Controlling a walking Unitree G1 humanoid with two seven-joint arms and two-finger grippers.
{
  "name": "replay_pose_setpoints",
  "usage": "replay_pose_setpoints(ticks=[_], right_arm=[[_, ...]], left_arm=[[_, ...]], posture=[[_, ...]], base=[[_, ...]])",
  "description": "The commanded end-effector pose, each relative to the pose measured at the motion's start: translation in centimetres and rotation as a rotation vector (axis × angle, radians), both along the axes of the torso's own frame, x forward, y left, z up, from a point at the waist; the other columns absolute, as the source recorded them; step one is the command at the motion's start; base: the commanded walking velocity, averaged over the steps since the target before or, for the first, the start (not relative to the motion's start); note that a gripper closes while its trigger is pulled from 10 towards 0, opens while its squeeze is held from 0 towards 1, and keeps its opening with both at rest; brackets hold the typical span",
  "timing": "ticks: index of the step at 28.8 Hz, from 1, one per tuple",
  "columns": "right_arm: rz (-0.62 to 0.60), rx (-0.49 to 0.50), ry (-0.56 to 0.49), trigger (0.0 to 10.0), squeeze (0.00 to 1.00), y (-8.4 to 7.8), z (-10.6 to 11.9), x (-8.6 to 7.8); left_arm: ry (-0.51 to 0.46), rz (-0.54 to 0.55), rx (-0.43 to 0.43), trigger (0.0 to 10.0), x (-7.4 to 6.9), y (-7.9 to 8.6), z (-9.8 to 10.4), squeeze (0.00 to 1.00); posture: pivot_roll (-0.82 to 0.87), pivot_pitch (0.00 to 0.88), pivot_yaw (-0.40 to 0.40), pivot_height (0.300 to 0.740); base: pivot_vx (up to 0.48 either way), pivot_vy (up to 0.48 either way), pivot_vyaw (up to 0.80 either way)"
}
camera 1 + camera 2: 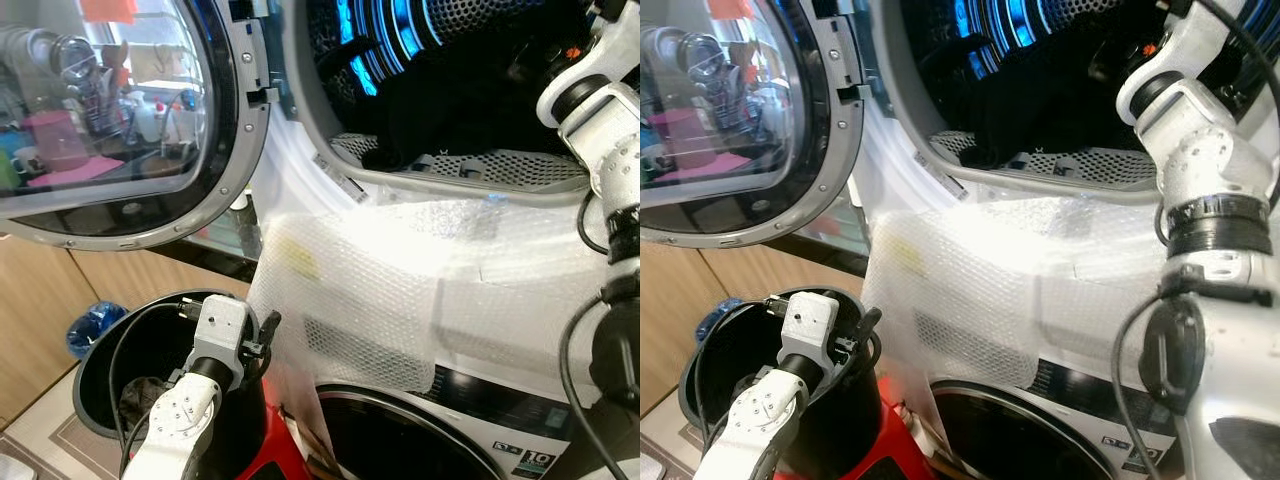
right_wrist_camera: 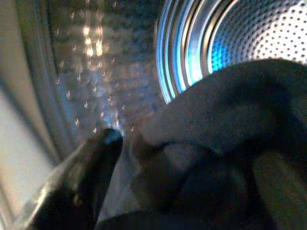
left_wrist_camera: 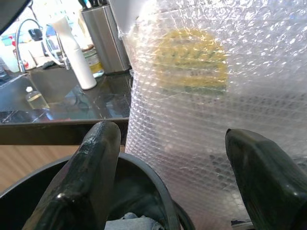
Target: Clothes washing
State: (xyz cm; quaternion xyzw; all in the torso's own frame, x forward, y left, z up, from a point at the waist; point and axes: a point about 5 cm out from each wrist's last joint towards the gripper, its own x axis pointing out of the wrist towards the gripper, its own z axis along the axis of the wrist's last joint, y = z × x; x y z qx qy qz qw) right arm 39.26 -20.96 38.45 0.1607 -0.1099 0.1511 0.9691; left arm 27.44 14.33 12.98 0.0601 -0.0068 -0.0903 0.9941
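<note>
A dark garment (image 2: 225,143) is lying inside the washer drum (image 1: 480,160), bunched against the perforated wall, and the right gripper (image 2: 187,177) is reaching in with its fingers spread on either side of the cloth, not visibly pinching it. The round door (image 1: 130,130) is standing wide open. Below, the left gripper (image 3: 172,177) is hanging with fingers spread over a black bucket (image 1: 110,350) where more clothing (image 3: 127,223) is waiting, beside the bubble wrap (image 1: 400,290) covering the machine's front. Loading seems partly done: one piece in, more to move, door unclosed.
</note>
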Motion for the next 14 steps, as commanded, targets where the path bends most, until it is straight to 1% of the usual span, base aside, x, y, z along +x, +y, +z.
replay_pose_setpoints(ticks=[1, 2, 3, 5, 7, 8, 9, 11, 13, 14], right_arm=[[0.030, -0.077, -0.032, 10.0, 0.00, 0.6, 0.7, -1.0], [0.030, -0.077, -0.032, 10.0, 0.00, 0.6, 0.7, -1.0], [-0.056, -0.240, -0.022, 10.0, 0.00, 0.5, -0.1, -1.9], [-0.125, -0.292, -0.008, 10.0, 0.00, -0.1, -0.5, -2.1], [-0.245, -0.329, 0.003, 10.0, 0.00, -1.3, -0.8, -2.2], [-0.278, -0.335, 0.006, 10.0, 0.00, -1.7, -0.9, -2.3], [-0.314, -0.300, 0.022, 10.0, 0.00, -2.3, -1.0, -2.4], [-0.344, -0.223, 0.044, 10.0, 0.00, -2.8, -1.3, -3.0], [-0.328, -0.221, 0.042, 10.0, 0.00, -2.6, -1.4, -3.2], [-0.279, -0.222, 0.035, 10.0, 0.00, -2.0, -1.4, -3.6]], left_arm=[[0.001, 0.016, 0.003, 10.0, 0.1, 0.4, 0.2, 0.00], [0.001, 0.016, 0.003, 10.0, 0.1, 0.4, 0.2, 0.00], [0.001, 0.015, 0.003, 10.0, 0.2, 0.4, 0.2, 0.00], [0.002, 0.013, 0.004, 10.0, 0.2, 0.3, 0.2, 0.00], [0.002, 0.010, 0.003, 10.0, 0.3, 0.3, 0.2, 0.00], [0.002, 0.009, 0.003, 10.0, 0.3, 0.3, 0.2, 0.00], [0.002, 0.009, 0.002, 10.0, 0.3, 0.2, 0.2, 0.00], [0.002, 0.012, -0.001, 10.0, 0.4, 0.2, 0.2, 0.00], [0.002, 0.013, -0.001, 10.0, 0.4, 0.2, 0.2, 0.00], [0.001, 0.013, -0.001, 10.0, 0.4, 0.2, 0.2, 0.00]], posture=[[-0.03, 0.000, 0.099, 0.740], [-0.03, 0.000, 0.099, 0.740], [-0.04, 0.000, 0.103, 0.740], [-0.04, 0.000, 0.103, 0.740], [-0.05, 0.000, 0.104, 0.740], [-0.05, 0.000, 0.104, 0.740], [-0.05, 0.000, 0.102, 0.740], [-0.05, 0.000, 0.100, 0.740], [-0.05, 0.000, 0.100, 0.740], [-0.05, 0.000, 0.099, 0.740]], base=[[0.000, 0.000, 0.00], [0.000, 0.000, 0.00], [0.000, 0.000, 0.00], [0.000, 0.000, 0.00], [0.000, 0.000, 0.00], [0.000, 0.000, 0.00], [0.000, 0.000, 0.00], [0.000, 0.000, 0.00], [0.000, 0.000, 0.00], [0.000, 0.000, 0.00]])
